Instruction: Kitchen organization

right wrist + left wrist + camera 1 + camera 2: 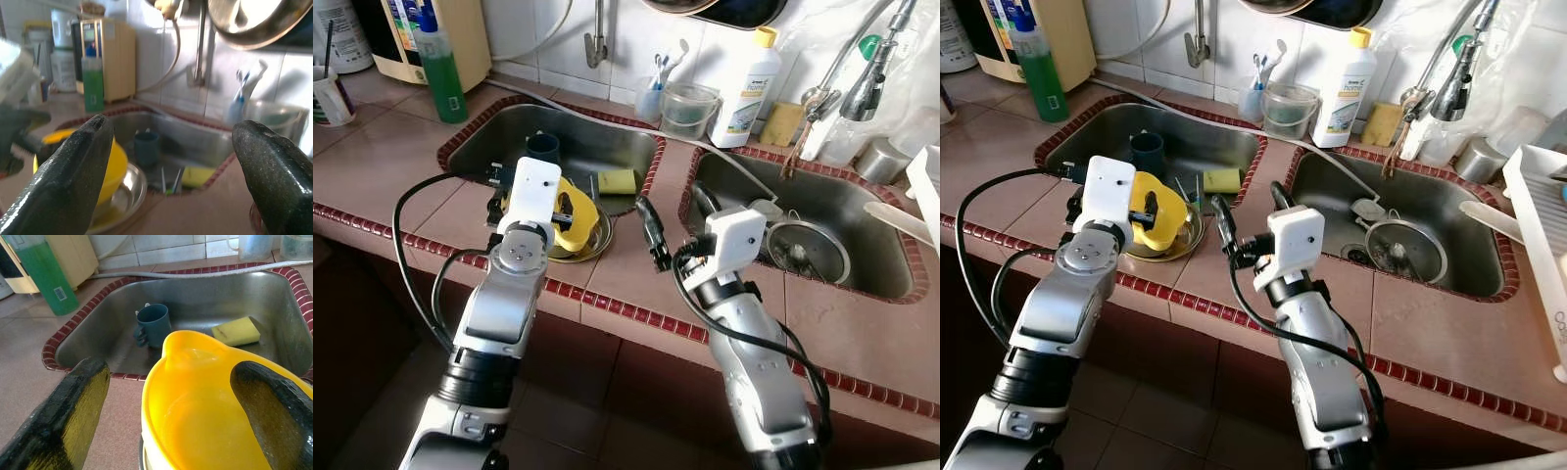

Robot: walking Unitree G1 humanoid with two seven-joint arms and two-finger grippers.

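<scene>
Nearest you, both silver arms reach over the red-edged tiled counter (372, 162). Your left gripper (183, 396) sits at the near rim of the left sink (597, 137), its black fingers (63, 421) spread on either side of the yellow bowl's wall: one finger is outside the bowl, the other inside it, and neither is pressed against the plastic as far as the wrist view shows. The yellow bowl (1163, 211) rests in a shallow metal dish (1185, 245) on the counter edge, right at the lip of that sink.

Your right gripper (671, 227) hovers above the tiled strip between the two sinks, fingers spread wide and holding nothing.

Farther in, the left sink holds a dark blue cup (154, 325) standing upright and a yellow sponge (237, 330) lying on the basin floor (a few utensils lie near the sponge, too small to name). The right sink (842, 211) has a round metal strainer (808, 250) beside its drain.

Along the back wall stand a green soap bottle (440, 59), a clear container (688, 108) and a white detergent bottle (749, 88).
</scene>
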